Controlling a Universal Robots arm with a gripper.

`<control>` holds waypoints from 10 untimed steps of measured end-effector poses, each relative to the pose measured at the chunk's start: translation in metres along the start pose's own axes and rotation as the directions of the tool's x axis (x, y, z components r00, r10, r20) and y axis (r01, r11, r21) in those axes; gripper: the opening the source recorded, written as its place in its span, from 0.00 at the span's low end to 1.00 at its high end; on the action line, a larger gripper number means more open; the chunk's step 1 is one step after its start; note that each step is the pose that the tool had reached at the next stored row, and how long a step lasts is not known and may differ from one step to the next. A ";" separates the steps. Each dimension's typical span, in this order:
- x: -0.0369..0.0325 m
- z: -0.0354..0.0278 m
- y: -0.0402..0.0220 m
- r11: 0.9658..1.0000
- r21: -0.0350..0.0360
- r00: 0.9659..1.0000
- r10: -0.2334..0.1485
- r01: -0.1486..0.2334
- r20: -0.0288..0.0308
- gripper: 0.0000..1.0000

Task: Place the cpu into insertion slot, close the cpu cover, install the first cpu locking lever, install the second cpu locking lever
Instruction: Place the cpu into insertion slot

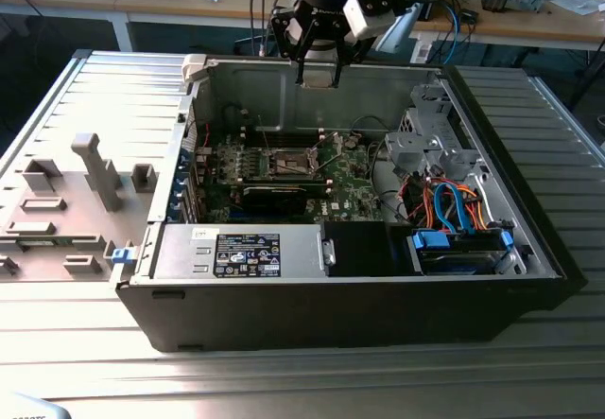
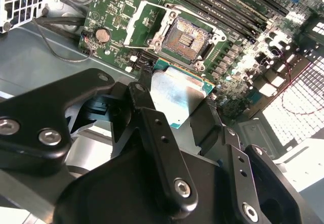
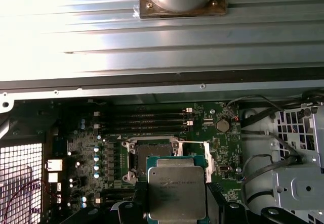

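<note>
The cpu is hanging in the gripper above the open computer case in the exterior view. It is sitting near the case's far wall and well above the green motherboard. The insertion slot is lying uncovered in the middle of that board. From this height, a descent that is drifting sideways could be knocking the chip or the fingers against the case wall.

In the second wrist view the fingers are pinching the cpu by two opposite edges, so the gripper is clamping it. The insertion slot is showing its bare contact field, and the cpu cover is apparently standing swung open beside it. The contacts are looking like the fragile part. A chip arriving tilted, or turned out of line with the socket, could be bending them or resting on the rim instead of seating.

In the first wrist view the cpu is sitting flat between the fingers, overlapping part of the insertion slot in the picture but not touching it. The grip is bearing on thin edges only, so slipping is looking possible. A drop from here would likely be landing the chip crooked on the board.
</note>
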State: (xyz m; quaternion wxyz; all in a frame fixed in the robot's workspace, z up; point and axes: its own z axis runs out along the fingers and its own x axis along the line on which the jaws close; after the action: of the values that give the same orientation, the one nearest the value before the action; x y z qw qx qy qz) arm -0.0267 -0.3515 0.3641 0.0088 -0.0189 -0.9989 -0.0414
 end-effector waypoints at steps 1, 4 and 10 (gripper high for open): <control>0.0000 0.0000 0.0000 1.000 0.000 1.000 0.001 -0.001 0.000 0.55; 0.0000 0.0001 0.0000 1.000 0.000 1.000 0.002 -0.002 0.000 0.55; 0.0000 0.0003 0.0000 1.000 0.000 1.000 0.005 -0.005 0.000 0.55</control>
State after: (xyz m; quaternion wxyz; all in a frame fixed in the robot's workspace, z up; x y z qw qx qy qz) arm -0.0267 -0.3515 0.3638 0.0087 -0.0214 -0.9989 -0.0414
